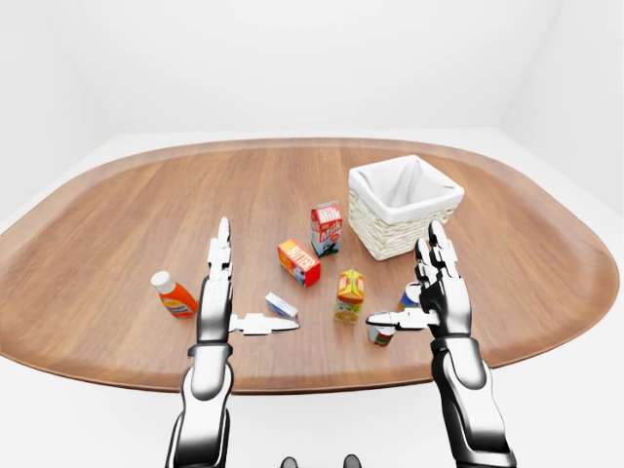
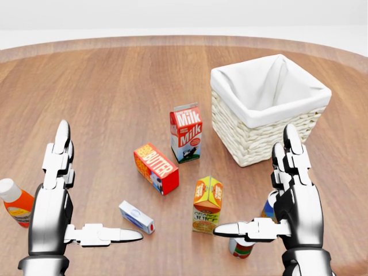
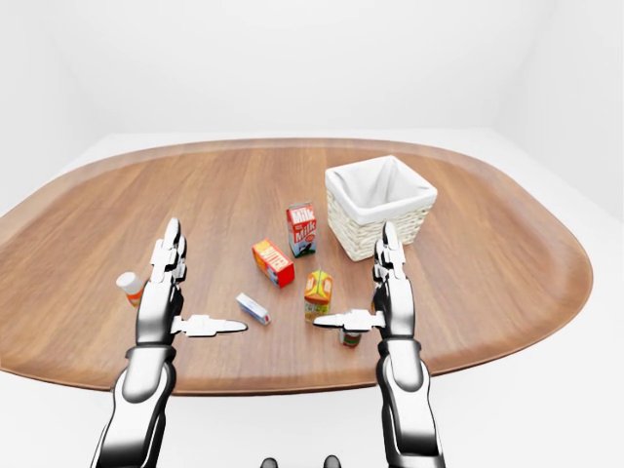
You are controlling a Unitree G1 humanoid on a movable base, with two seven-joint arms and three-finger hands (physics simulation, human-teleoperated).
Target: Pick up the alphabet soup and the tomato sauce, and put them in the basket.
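The tomato sauce can (image 2: pixel 241 249), red and white, stands low in the head view, partly under my right thumb. The alphabet soup can (image 1: pixel 410 294), blue and yellow, stands just right of it and is mostly hidden behind my right hand in the head view. The white-lined wicker basket (image 2: pixel 253 118) sits at the upper right. My right hand (image 2: pixel 253 179) hovers open over both cans, fingers up and thumb pointing left, touching neither. My left hand (image 2: pixel 99 181) is open at the lower left with nothing in it.
A milk carton (image 2: pixel 185 133), a red butter box (image 2: pixel 156 168), an orange juice carton (image 2: pixel 207 204) and a small blue-white box (image 2: pixel 137 217) stand between my hands. An orange bottle (image 2: pixel 14 204) stands at the left edge. The wooden table's (image 1: pixel 117 224) near edge runs below my forearms.
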